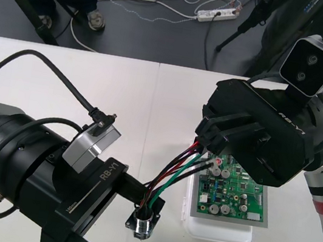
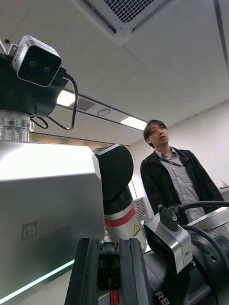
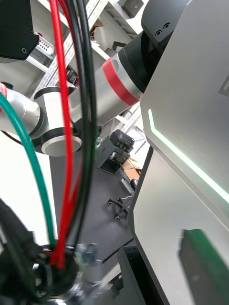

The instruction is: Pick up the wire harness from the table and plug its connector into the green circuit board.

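The wire harness (image 1: pixel 173 173) runs slantwise between 2 hands, its red, green and black wires bunched together. Its round metal socket (image 1: pixel 143 224) with a flange sits at the left hand (image 1: pixel 138 202), and its plug end is inside the right hand (image 1: pixel 206 141). The green circuit board (image 1: pixel 233 194) lies flat on its white base (image 1: pixel 218 229).

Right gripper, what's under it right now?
The green circuit board on its white base lies partly under the right gripper; its far edge is covered, so whether the plug of the harness is seated cannot be seen.
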